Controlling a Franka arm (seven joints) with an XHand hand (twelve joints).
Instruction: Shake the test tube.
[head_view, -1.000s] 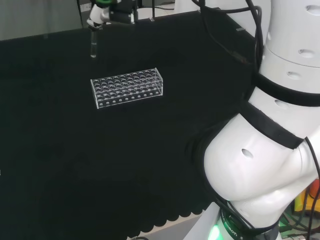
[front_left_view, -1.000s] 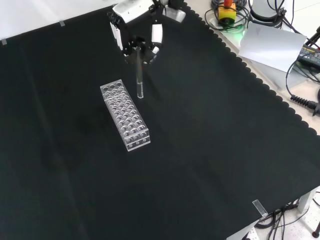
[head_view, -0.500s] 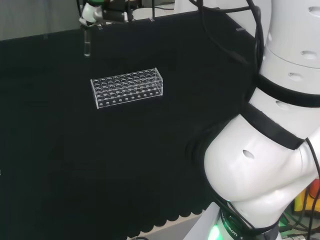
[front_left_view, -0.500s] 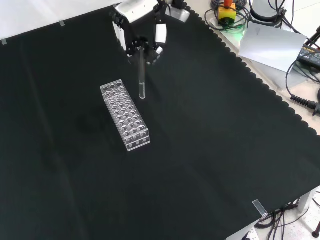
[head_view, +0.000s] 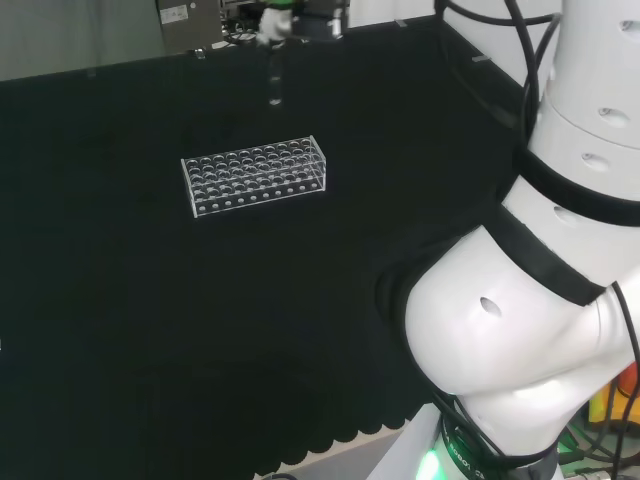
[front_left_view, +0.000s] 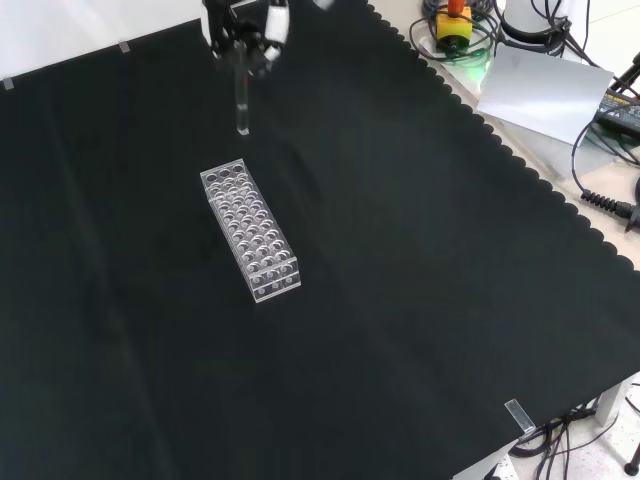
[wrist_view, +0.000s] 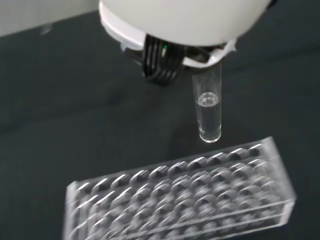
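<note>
Gripped in the hand (front_left_view: 243, 30), the test tube (front_left_view: 242, 108) hangs upright above the black surface (front_left_view: 420, 300), fingers curled around its top. Seen from the front, it hovers at about twelve o'clock from the clear rack (front_left_view: 250, 233), apart from it. Wrist view shows a little clear liquid in the tube's bottom.

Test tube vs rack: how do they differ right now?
The test tube hangs upright in the hand, clear of the cloth; the rack lies flat on it. The test tube is one slim cylinder holding a little clear liquid; the rack is a long block of many holes. Both are clear.
</note>
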